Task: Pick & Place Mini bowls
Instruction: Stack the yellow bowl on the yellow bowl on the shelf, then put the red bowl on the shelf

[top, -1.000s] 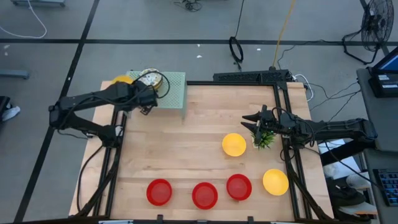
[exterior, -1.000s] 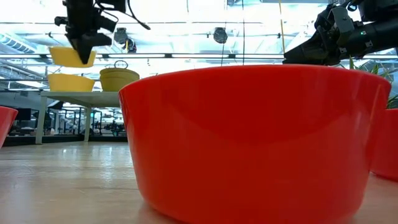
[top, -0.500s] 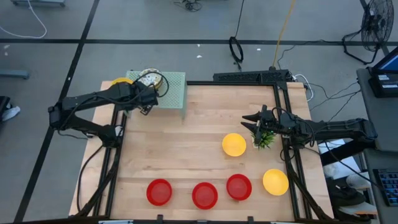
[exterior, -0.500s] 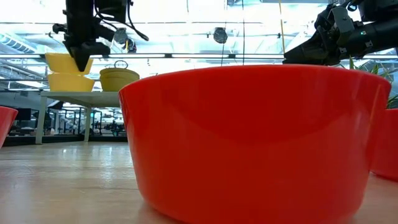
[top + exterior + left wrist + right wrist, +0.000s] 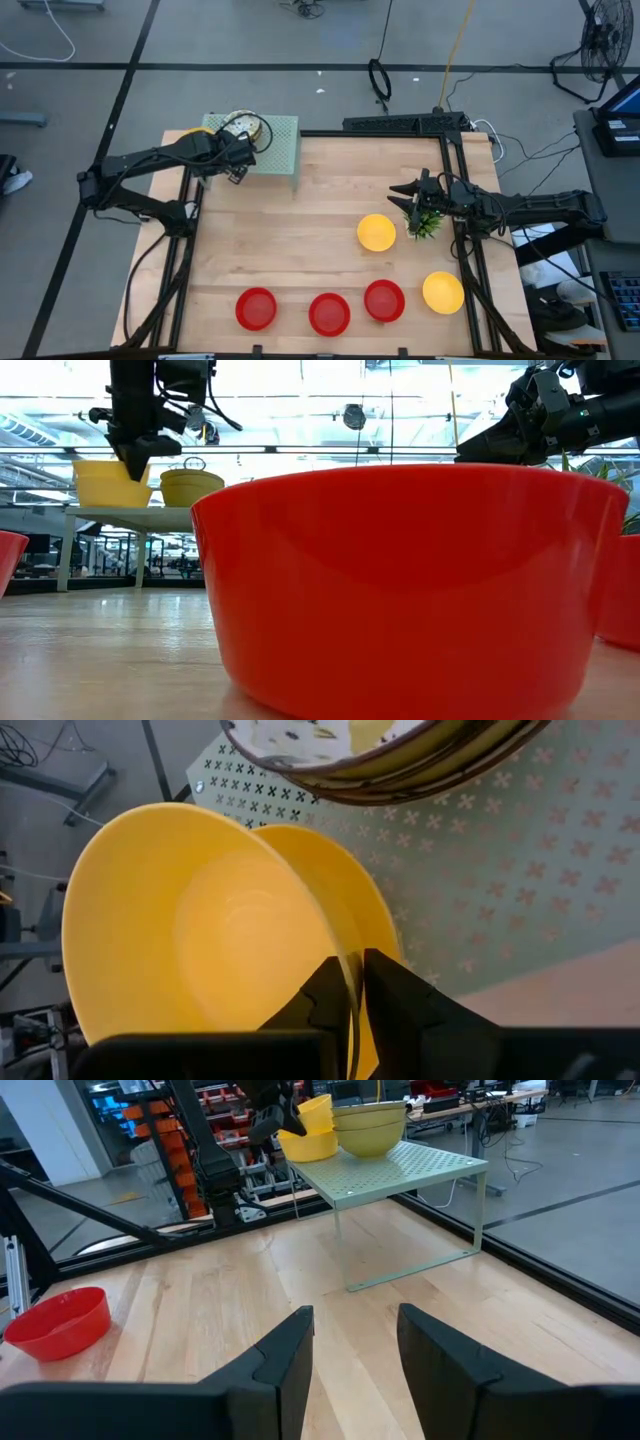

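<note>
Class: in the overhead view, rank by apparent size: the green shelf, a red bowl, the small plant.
1. Green shelf, clearly largest.
2. Red bowl and small plant: look about alike, so no ranking between them.

Both arms are black throughout, each built of slender tubular links joined by thicker rounded joint housings, and each rises from a black frame of straight bars along its side of the worktop [image 5: 300, 250]. The left end effector [image 5: 356, 982] ends in two flat, matte black fingers with angular, bevelled tips, while the right end effector [image 5: 355, 1342] carries two broader black fingers that taper forward with smooth faces. Thin dark cables loop beside the left wrist housing and run along the right forearm.
</note>
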